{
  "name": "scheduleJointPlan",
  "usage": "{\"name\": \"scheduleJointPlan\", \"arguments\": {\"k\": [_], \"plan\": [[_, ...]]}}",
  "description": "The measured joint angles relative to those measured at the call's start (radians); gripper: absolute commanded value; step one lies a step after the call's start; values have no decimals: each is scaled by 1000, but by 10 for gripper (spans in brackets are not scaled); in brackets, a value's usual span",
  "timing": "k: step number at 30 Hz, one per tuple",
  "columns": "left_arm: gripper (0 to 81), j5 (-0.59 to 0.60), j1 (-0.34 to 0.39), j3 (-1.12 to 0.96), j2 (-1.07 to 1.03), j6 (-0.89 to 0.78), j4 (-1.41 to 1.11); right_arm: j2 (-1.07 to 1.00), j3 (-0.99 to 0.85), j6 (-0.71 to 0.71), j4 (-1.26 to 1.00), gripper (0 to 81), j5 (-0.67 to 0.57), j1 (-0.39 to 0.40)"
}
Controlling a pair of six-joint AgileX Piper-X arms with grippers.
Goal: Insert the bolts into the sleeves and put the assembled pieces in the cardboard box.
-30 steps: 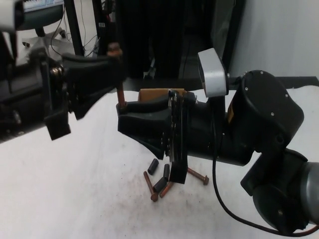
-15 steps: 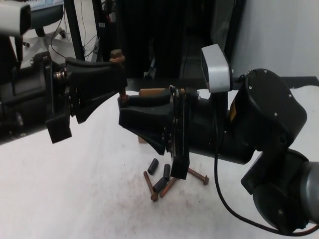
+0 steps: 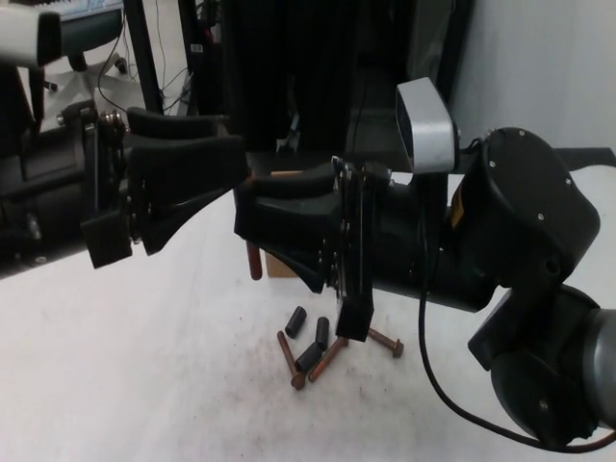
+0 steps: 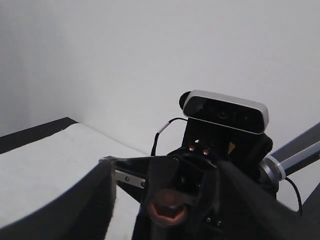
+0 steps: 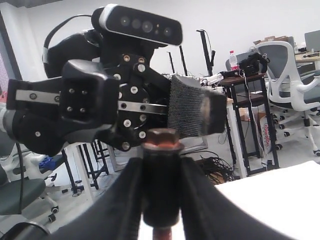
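Note:
My right gripper (image 3: 252, 197) is shut on a black sleeve (image 5: 160, 192), held upright above the table. A copper bolt sits in that sleeve. Its hex head (image 5: 161, 138) rests on top and its shaft (image 3: 253, 258) hangs out below. The left gripper (image 3: 226, 144) faces it from close by, open, its fingers (image 4: 97, 200) spread well apart on either side of the bolt head (image 4: 165, 211) without touching it. The cardboard box (image 3: 286, 265) stands on the table behind and below the right gripper, mostly hidden by it.
Several loose black sleeves (image 3: 295, 320) and copper bolts (image 3: 289, 358) lie in a small heap on the white table (image 3: 144, 366), in front of the box. One more bolt (image 3: 383, 339) lies to their right. The right arm's bulky body (image 3: 520, 260) fills the right side.
The left gripper held the bolt upright above the sleeve; it has opened and the bolt has dropped through the sleeve in the right gripper. Both grippers shifted slightly right.

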State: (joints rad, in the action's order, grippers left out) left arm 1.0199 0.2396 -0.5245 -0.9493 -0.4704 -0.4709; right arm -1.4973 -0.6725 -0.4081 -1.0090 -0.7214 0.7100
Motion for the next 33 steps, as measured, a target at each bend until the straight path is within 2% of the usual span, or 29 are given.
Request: {"name": "scheduleJointPlan", "arguments": {"k": [4,7,8,10,12,13,17,20,21,22,24,28,32,33], "plan": [[536,-7,-15,0,0,-1,-16,0,0,0,13,8,-11,-2],[451,-15,-55,0,0,-1,-66,2,0,0,46,8,-14,-8],[406,-15,-72,0,0,-1,-105,2,0,0,70,8,-14,-13],[242,-19,-132,0,20,-1,-145,2,0,10,134,8,-15,-37],[28,-21,-156,0,44,-1,-153,2,0,39,164,8,-15,-56],[2,-21,-159,0,47,-1,-153,2,0,57,176,8,-11,-64],[3,-23,-187,0,106,-1,-157,2,0,122,247,8,48,-95],[3,-23,-187,11,130,-1,-157,2,-54,193,487,8,166,-144],[3,-23,-187,21,133,-1,-157,2,-58,245,502,8,258,-144],[3,-23,-187,34,137,-1,-157,2,-80,250,567,8,268,-153],[3,-23,-187,48,139,-1,-149,-5,-140,330,715,8,371,-169],[3,-23,-187,104,138,-1,-112,-60,-300,540,939,8,491,-207],[3,-21,-187,134,138,-1,-105,-177,-488,606,1040,8,539,-244],[3,-21,-187,139,138,-1,-105,-183,-488,611,1045,8,553,-246]]}}
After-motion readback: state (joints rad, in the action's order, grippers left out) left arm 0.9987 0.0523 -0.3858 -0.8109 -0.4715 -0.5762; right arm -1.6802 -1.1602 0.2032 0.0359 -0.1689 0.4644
